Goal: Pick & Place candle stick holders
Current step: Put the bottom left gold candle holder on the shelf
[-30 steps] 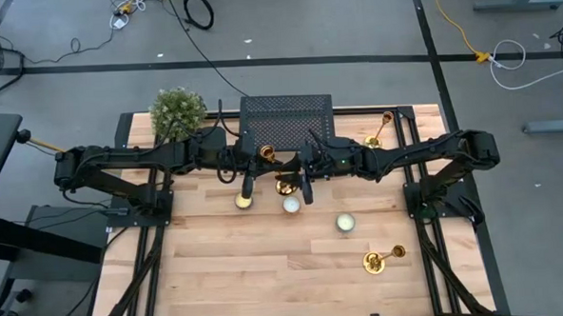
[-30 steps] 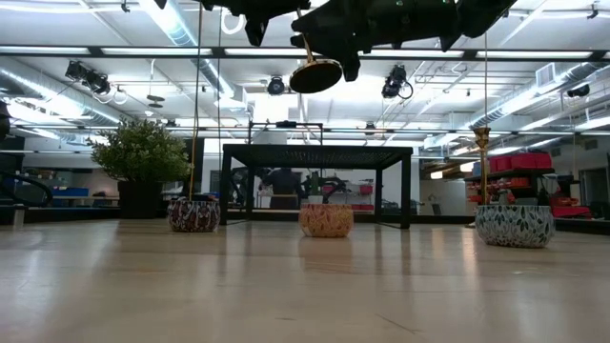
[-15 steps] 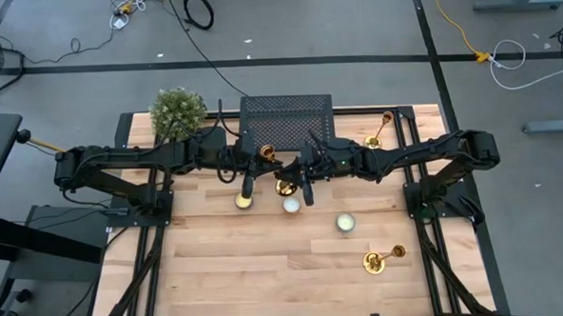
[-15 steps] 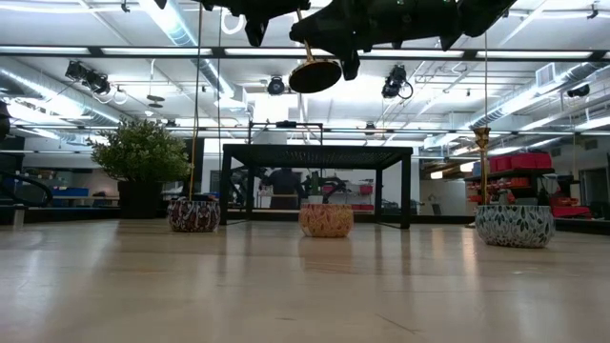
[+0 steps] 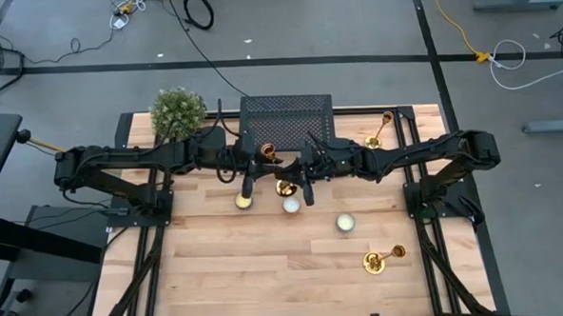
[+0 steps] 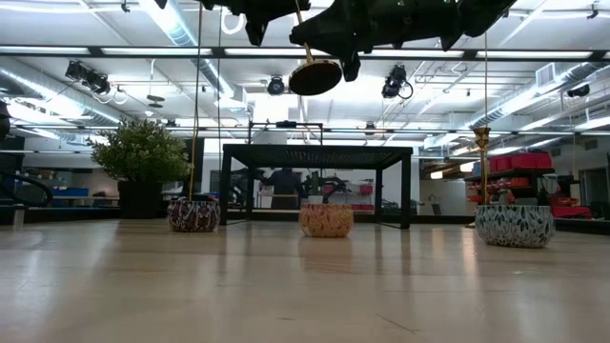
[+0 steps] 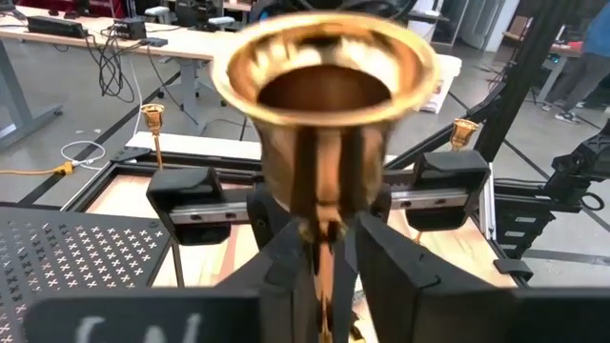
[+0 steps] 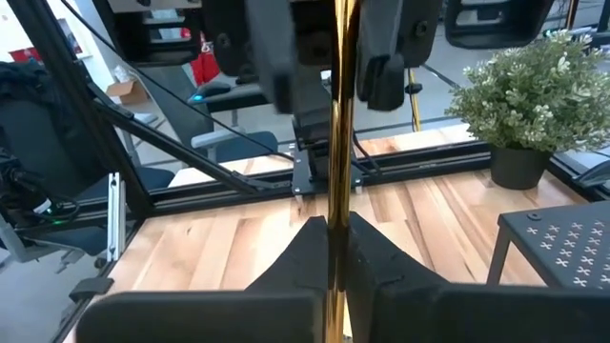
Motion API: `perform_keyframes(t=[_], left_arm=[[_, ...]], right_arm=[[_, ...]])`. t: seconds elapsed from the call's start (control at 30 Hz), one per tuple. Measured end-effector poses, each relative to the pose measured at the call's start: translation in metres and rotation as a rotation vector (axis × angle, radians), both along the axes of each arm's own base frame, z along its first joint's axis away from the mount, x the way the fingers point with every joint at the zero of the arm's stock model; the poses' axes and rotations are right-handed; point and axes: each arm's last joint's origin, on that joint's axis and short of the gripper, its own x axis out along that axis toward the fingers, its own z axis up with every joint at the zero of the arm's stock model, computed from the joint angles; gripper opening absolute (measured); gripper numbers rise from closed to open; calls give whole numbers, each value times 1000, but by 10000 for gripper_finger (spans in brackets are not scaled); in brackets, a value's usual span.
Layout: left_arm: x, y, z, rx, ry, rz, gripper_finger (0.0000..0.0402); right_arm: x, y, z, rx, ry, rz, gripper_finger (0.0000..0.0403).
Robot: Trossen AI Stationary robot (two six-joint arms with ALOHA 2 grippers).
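One gold candle stick holder is held high over the table's middle: its cup (image 5: 267,153) points toward the far edge and its round base (image 6: 315,76) toward the near edge. My right gripper (image 5: 306,168) is shut on its stem and my left gripper is opening. Two more candle stick holders stand on their bases, one at the far right (image 5: 379,132) and one at the near right (image 5: 381,259). My left gripper is letting go of the stem just below the cup (image 7: 324,250), still between its two fingers (image 7: 379,262). It comes level from the table's left, across the stem. The holder is lifted clear and tilted. My right gripper pinches the thin stem (image 8: 335,205) between its two fingers (image 8: 367,250), farther toward the base. It comes level from the table's right, across the stem.
Three small patterned candle pots stand on the wood below the grippers (image 5: 242,201), (image 5: 290,204), (image 5: 345,222). A black perforated stand (image 5: 286,115) and a potted plant (image 5: 178,110) stand along the far edge.
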Motion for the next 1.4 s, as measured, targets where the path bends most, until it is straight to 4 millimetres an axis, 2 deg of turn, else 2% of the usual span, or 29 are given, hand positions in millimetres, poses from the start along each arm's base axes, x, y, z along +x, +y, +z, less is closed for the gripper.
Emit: perform_keyframes(t=[0.27, 0.43, 0.73, 1.0, 1.4], left_arm=[[0, -1, 0, -33, 6, -21, 153], [-3, -2, 2, -42, 3, -42, 171], [-18, -3, 20, -32, -71, -34, 158], [-21, -3, 22, -31, -76, -34, 139], [-21, -3, 22, -32, -74, -34, 128]], right_arm=[[-10, 0, 19, -14, -64, 0, 11], [-21, 1, 35, -39, -111, 1, 11], [-44, -3, 55, -177, -104, -98, 10], [-59, -27, 68, -201, -125, -231, 10], [-66, -61, 67, -214, -96, -438, 10]])
